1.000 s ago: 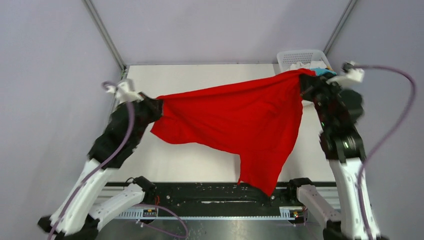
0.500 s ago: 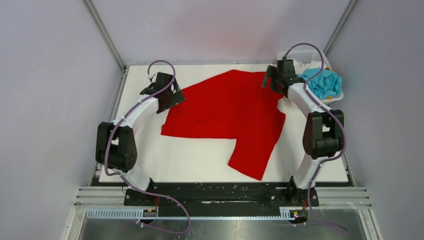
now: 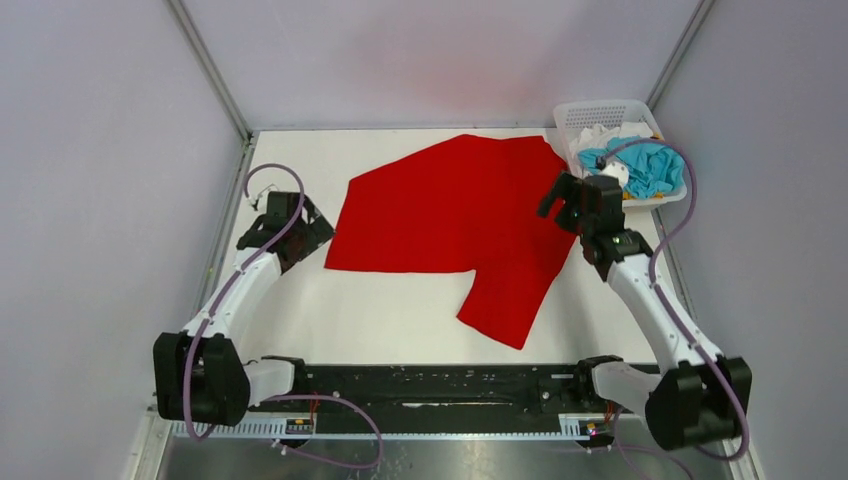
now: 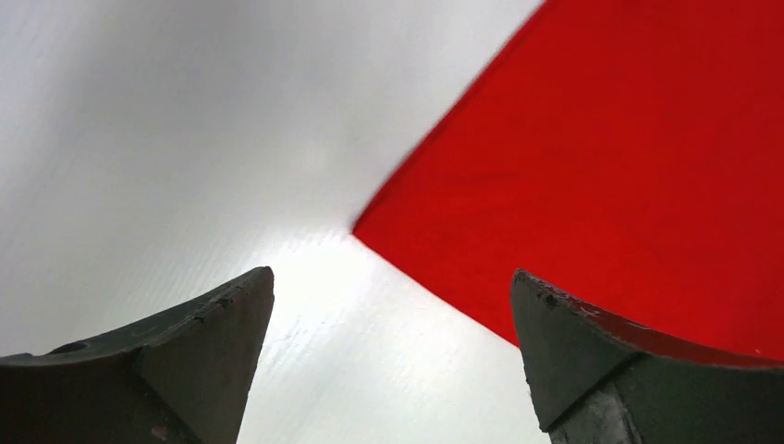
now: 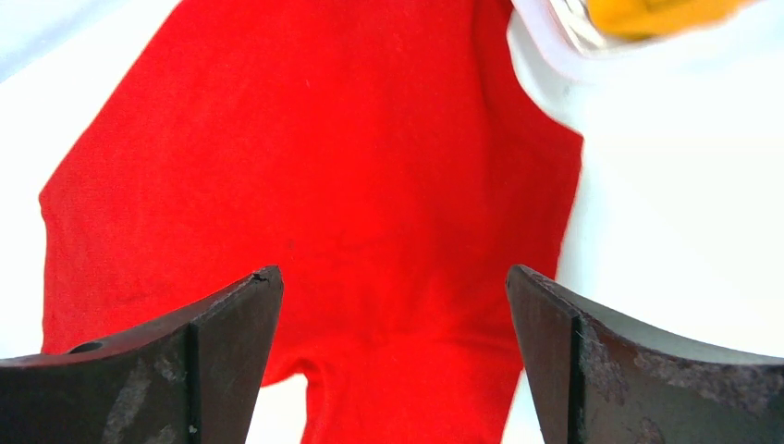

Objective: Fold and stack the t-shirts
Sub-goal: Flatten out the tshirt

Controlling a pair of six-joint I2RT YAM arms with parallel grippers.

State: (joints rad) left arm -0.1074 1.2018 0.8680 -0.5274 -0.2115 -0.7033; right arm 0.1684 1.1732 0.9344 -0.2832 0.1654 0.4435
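A bright red short-sleeved cloth t-shirt (image 3: 450,215) lies spread flat on the white table (image 3: 400,320), across the middle and far part, with one flap running toward the near right. The left gripper (image 4: 393,277) hangs low just left of the shirt's left corner. Its jaws are spread wide and hold nothing, and the right fingertip sits over the red edge. The right gripper (image 5: 393,273) hovers above the shirt's right side, jaws likewise spread and empty.

At the far right corner stands a white perforated plastic basket (image 3: 575,112), holding a crumpled turquoise-blue cloth shirt (image 3: 650,165) with white cloth beside it. An orange-yellow patch shows at the top of the right wrist view.

The red shirt looks thin, light and limp. It should drape, slide and wrinkle rather than hold any shape, so lifting it from the middle would likely bunch it. The better holds are probably the outer corners or hem edges, each pinched low against the table, with both sides carried over together to keep the fold straight.
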